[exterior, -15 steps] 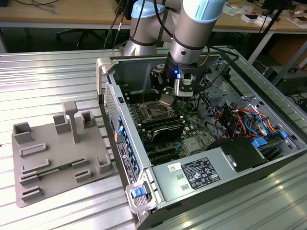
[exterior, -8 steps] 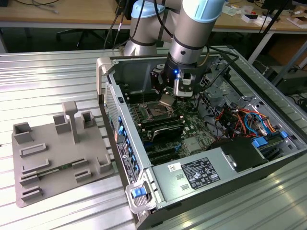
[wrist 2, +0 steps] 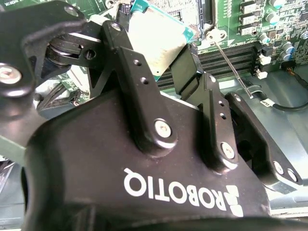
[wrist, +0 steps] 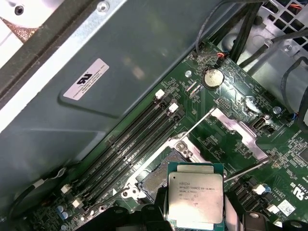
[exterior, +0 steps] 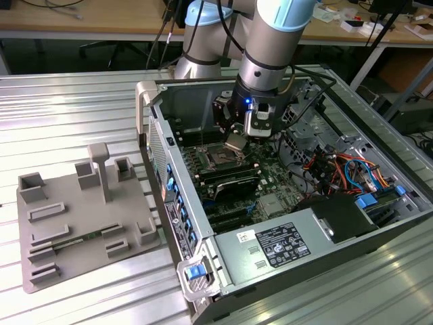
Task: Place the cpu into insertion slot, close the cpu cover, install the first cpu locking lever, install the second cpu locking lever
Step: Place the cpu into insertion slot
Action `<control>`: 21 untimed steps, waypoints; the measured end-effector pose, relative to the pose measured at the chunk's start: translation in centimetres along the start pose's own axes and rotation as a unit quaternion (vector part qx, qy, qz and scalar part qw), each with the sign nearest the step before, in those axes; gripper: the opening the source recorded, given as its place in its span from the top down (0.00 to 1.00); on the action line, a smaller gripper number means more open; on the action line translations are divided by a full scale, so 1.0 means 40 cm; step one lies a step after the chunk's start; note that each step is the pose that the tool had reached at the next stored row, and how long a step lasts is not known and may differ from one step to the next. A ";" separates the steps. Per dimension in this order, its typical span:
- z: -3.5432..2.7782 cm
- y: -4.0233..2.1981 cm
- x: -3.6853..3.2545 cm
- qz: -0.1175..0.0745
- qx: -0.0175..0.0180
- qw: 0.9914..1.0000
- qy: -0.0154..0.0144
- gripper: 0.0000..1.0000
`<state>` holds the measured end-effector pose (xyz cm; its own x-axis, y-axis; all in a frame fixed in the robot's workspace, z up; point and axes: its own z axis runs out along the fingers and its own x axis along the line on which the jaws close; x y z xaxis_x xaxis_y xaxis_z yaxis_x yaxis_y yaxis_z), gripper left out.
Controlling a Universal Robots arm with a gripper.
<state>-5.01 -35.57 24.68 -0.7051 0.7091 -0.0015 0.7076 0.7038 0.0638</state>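
Observation:
My gripper [exterior: 238, 137] hangs inside the open computer case and is shut on the cpu [exterior: 235, 143], a small square chip with a silver-grey top. In both wrist views the cpu [wrist: 195, 196] [wrist 2: 158, 39] sits between the black fingers [wrist 2: 129, 61]. It is held a little above the insertion slot [wrist: 155, 179] [exterior: 220, 161], a dark square socket with a silvery rim, and off to one side of it. The cpu cover [wrist: 239, 133] stands swung open beside the slot. Two thin locking levers [wrist: 199, 122] [wrist: 246, 170] stick up, unlatched.
Long black memory slots [wrist: 139, 139] run beside the socket, next to the grey case wall [wrist: 96, 91]. A power supply [exterior: 277, 245] and bundled cables [exterior: 345, 169] fill the case's near and right parts. A grey fixture tray [exterior: 81, 217] lies at the exterior view's left.

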 end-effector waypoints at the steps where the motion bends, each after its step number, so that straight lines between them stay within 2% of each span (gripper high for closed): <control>1: 0.000 0.000 0.000 0.001 0.000 1.000 0.000 0.45; 11: 0.000 0.000 0.000 0.014 0.003 1.000 -0.004 0.45; 21: 0.001 0.000 0.000 0.024 0.004 1.000 -0.005 0.45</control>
<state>-5.01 -35.57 24.65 -0.6705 0.7418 -0.0094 0.7404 0.6699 0.0562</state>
